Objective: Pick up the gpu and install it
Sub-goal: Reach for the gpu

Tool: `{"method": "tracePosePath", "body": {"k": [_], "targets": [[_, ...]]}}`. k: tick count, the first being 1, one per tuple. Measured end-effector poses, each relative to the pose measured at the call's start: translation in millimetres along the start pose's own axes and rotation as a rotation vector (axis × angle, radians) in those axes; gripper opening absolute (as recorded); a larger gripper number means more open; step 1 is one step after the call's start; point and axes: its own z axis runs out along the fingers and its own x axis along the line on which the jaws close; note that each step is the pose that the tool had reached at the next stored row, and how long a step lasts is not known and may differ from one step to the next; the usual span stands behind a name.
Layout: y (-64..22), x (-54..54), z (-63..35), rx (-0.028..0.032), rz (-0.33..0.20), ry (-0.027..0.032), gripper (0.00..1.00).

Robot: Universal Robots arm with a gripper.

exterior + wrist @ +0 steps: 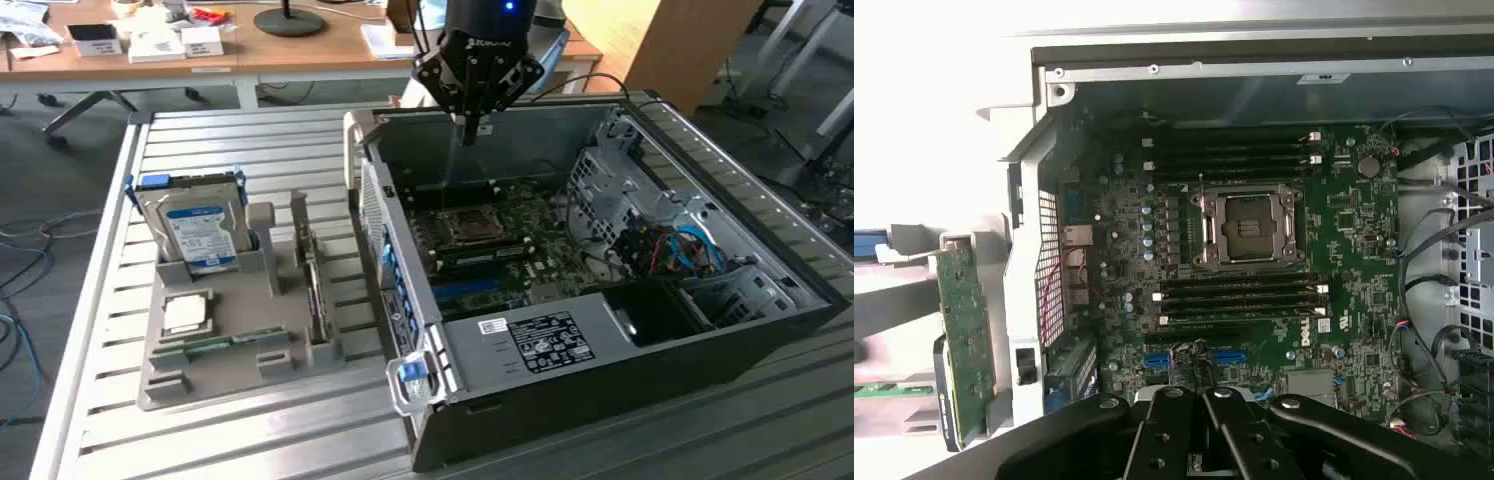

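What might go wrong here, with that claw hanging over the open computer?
1. The shut gripper hangs empty above the motherboard; dropping here could strike the processor socket.
2. The gpu stands on edge in the grey rack, close beside the computer case, so reaching for it might bump either.
3. Loose cables inside the case could snag the card.

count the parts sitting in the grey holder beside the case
4. hard drive upright at the holder's far end in the exterior view; cpu flat just nearer; memory stick nearer still; gpu on edge along the side facing the case. More could hide behind the posts.
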Motion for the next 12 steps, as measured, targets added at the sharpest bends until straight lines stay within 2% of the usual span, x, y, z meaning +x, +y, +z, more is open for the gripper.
{"method": "tracePosePath", "body": {"k": [12], "targets": [[-0.2, 2.2, 0.0, -0.0001, 0.0, -0.0002, 0.11]]}}
